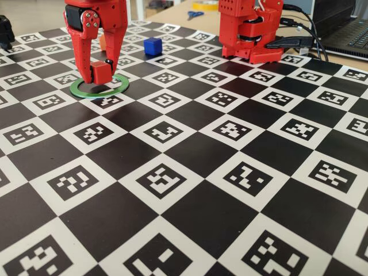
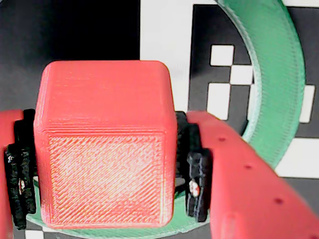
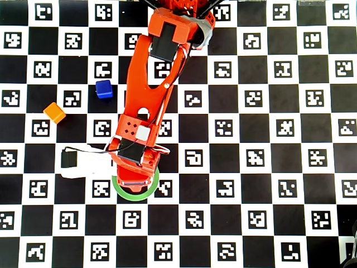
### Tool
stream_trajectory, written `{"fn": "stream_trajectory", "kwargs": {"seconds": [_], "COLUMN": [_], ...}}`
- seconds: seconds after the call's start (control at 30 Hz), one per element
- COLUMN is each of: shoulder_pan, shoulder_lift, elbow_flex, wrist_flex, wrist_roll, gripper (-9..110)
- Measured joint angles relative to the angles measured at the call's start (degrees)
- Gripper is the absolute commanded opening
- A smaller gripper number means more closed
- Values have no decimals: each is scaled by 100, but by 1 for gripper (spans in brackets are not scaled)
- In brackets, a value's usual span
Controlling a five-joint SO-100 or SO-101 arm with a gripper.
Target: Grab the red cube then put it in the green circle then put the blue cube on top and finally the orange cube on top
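End effector point(image 1: 101, 73) pinching red cube point(image 1: 100, 72), black pads point(image 2: 197, 172) pressed on both its sides in wrist view. Cube sits low inside green circle point(image 1: 118, 87); contact with surface point(image 1: 190, 218) unclear. Ring lies toward far left corner of checkered marker surface in fixed view. Blue cube point(image 1: 152, 46) farther back, near far edge, well apart from ring. Orange cube point(image 3: 54, 113) off to left of arm in overhead view, mostly hidden behind end effector in fixed view.

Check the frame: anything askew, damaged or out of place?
Nothing stands out. The gripper holds the red cube squarely between its fingers over the green circle. The blue cube and orange cube sit upright on the checkered mat, apart from each other.
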Motion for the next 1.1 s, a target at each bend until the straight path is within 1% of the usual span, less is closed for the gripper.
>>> {"fn": "stream_trajectory", "kwargs": {"seconds": [0.53, 0.83, 0.97, 1.1], "shoulder_pan": [18, 18, 18, 18], "shoulder_lift": [0, 9, 9, 9], "elbow_flex": [290, 316, 316, 316], "wrist_flex": [-272, -272, -272, -272], "wrist_roll": [0, 44, 62, 202], "gripper": [2, 14, 14, 22]}}
